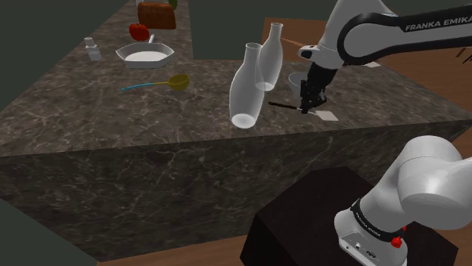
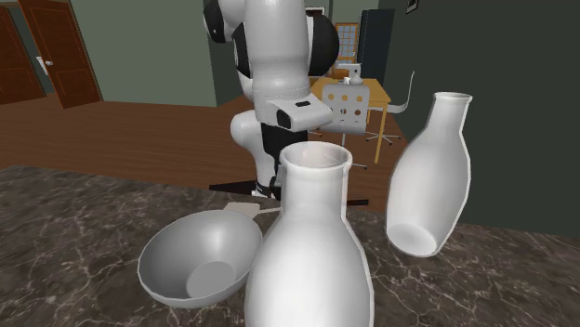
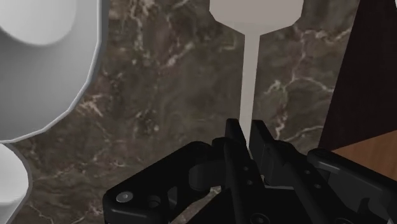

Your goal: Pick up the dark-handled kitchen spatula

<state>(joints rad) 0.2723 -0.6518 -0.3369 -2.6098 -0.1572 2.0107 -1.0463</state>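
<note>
While fingers (image 3: 235,137) clasp spatula (image 3: 248,76) shaft | bowl (image 3: 70,83) just beside | two white bottles (image 1: 246,91) near

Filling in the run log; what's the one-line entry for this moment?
stage: grasp | pincer: shut on spatula | spatula: flat on counter | lift: not started

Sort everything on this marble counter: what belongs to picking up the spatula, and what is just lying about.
Job in hand: white-bladed, dark-handled spatula; black two-finger gripper, shut on its shaft.

Lying about: two upright white bottles; grey bowl; white angular dish; yellow spoon with blue handle; brown loaf; red round thing; small pale jar.
</note>
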